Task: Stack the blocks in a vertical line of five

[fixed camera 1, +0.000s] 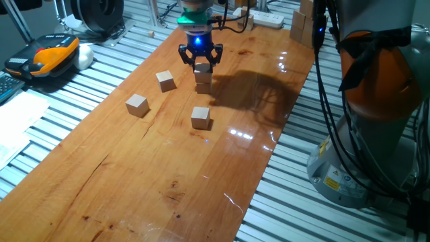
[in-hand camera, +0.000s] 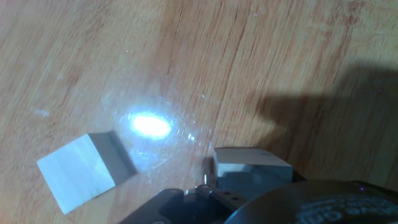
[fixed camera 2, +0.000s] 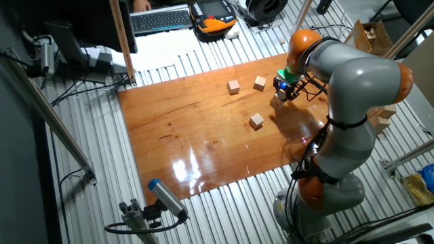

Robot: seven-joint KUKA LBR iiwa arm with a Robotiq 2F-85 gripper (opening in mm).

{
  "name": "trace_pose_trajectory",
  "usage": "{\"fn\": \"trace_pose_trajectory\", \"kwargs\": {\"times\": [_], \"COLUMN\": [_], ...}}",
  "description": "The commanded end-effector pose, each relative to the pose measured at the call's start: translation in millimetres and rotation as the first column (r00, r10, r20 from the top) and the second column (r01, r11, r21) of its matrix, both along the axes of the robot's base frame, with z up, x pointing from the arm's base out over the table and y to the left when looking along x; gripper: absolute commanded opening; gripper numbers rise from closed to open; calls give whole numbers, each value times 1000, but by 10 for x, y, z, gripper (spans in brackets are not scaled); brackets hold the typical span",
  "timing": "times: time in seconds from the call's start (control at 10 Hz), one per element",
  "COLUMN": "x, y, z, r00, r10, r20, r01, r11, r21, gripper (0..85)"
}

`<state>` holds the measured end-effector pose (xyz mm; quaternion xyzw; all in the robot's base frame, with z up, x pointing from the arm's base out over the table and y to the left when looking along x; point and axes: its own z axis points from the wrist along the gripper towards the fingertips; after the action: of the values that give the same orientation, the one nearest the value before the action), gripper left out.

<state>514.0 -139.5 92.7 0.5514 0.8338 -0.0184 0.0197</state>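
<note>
pincer [fixed camera 1: 200,62] astride two-block stack [fixed camera 1: 203,74] | three blocks loose

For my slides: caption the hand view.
Gripper over a wooden block, another block lying apart on the glossy tabletop.

Overhead light glares off the glossy desk [fixed camera 1: 222,161], a dark arm shadow falls right of the end effector [fixed camera 1: 200,59], and the hand view is soft.
</note>
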Motion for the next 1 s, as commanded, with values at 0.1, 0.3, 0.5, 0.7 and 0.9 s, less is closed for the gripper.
{"fn": "trace_pose_trajectory", "kwargs": {"times": [0.1,0.3,0.5,0.7,0.9], "x": [0,-1,-1,-5,-9], "y": [2,3,2,-1,-3], "z": [-2,-3,-4,-4,-3], "r00": [1000,1000,1000,1000,1000], "r10": [-3,-6,-8,-8,-11], "r20": [0,-1,-2,-2,-1], "r01": [3,6,8,8,11], "r11": [1000,1000,1000,1000,1000], "r21": [1,0,0,1,3], "gripper": [170,170,170,340,340]}}
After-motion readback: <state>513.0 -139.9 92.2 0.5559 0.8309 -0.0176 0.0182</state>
